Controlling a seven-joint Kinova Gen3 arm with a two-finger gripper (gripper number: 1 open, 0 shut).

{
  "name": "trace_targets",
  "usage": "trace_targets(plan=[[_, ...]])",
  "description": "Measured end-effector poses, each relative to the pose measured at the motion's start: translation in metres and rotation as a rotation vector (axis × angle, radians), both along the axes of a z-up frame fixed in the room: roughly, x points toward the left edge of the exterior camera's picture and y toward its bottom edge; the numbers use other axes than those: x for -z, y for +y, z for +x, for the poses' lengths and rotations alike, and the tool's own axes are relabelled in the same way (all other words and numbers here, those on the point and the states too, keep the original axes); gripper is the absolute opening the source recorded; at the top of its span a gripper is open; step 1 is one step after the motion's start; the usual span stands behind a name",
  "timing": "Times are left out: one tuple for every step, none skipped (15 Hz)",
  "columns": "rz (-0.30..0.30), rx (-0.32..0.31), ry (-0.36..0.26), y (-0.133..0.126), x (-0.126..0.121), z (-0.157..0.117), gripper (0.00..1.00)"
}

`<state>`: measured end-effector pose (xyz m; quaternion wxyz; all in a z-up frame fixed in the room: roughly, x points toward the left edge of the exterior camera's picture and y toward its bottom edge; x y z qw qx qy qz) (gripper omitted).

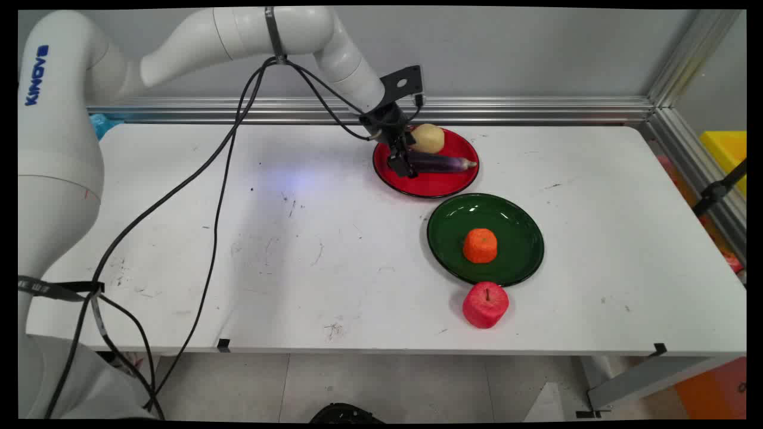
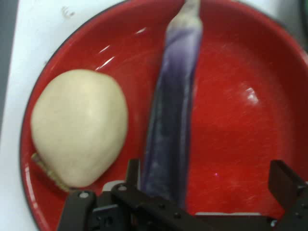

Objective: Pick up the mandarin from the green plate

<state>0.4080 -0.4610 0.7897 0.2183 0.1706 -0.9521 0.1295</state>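
Eggplant (image 1: 442, 162) on red plate (image 1: 432, 185), white table (image 1: 298, 238), grey wall (image 1: 506, 53) behind.

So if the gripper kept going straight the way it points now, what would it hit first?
Most likely the purple eggplant lying on the red plate. The open gripper has one finger beside its near end. The pale potato lies off to one side. Depth is hard to judge.

main: I'm looking down from above the counter (image 1: 298, 268) near side toward the back wall, wide | hand: I'm looking along the claw (image 2: 207, 192), very close | shared: both are showing the red plate (image 1: 441, 185) (image 2: 231, 120)
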Motion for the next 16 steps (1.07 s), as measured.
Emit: trace_targets(plan=[[0.005, 0.002, 0.004, 0.004, -0.004, -0.004, 1.00], [0.010, 0.003, 0.005, 0.010, -0.007, -0.008, 1.00], [0.013, 0.004, 0.005, 0.015, -0.010, -0.012, 1.00], [0.014, 0.005, 0.003, 0.018, -0.012, -0.015, 1.00], [0.015, 0.007, 0.000, 0.024, -0.015, -0.019, 1.00], [0.014, 0.009, -0.002, 0.028, -0.017, -0.022, 1.00], [0.014, 0.011, -0.004, 0.034, -0.020, -0.027, 1.00], [0.015, 0.014, -0.005, 0.039, -0.021, -0.030, 1.00], [0.016, 0.017, -0.004, 0.046, -0.023, -0.036, 1.00], [0.017, 0.020, -0.003, 0.051, -0.025, -0.040, 1.00], [0.018, 0.024, 0.000, 0.059, -0.027, -0.045, 1.00], [0.017, 0.029, 0.005, 0.067, -0.029, -0.053, 1.00], [0.015, 0.033, 0.011, 0.076, -0.030, -0.060, 1.00], [0.014, 0.035, 0.016, 0.083, -0.032, -0.066, 1.00], [0.012, 0.037, 0.026, 0.091, -0.033, -0.074, 1.00], [0.012, 0.037, 0.038, 0.099, -0.034, -0.082, 1.00]])
